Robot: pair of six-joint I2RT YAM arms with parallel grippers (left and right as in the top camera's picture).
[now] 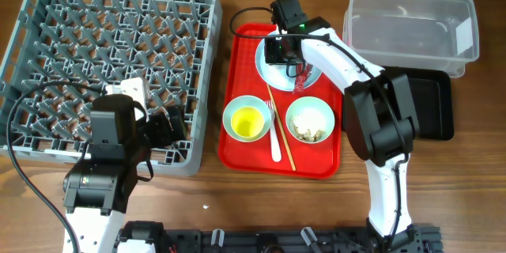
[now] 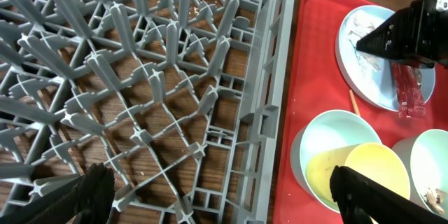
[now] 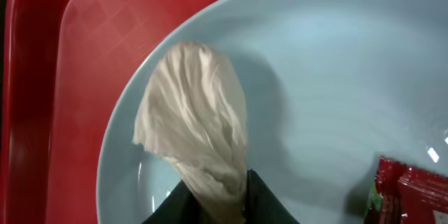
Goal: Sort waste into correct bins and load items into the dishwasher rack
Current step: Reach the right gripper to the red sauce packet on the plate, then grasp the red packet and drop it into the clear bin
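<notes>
From overhead, we see the right gripper (image 1: 289,47) low over the plate (image 1: 267,69) at the top of the red tray (image 1: 239,79), centre frame. The clear tub (image 1: 411,28) and black tray (image 1: 433,103) sit at the right, and the rack (image 1: 103,55) fills the upper left. The left gripper (image 1: 170,126) hangs over the rack's lower edge.

In the left wrist view, its fingers (image 2: 77,196) stand wide apart at the bottom corners, holding nothing. The wrapper (image 2: 407,94) lies on the plate at the upper right, beside the right gripper.

The right wrist view shows the tissue (image 3: 196,133) mid frame, on or just above the plate, its lower end pinched between the right gripper's dark fingers. We judge it featherlight, soft and compressible. It should not slip, but a thin pinch could tear it or shed a fold, so gripping the bulk of the wad is safest. The wrapper at the lower right looks thin and slick, best taken by an edge.
</notes>
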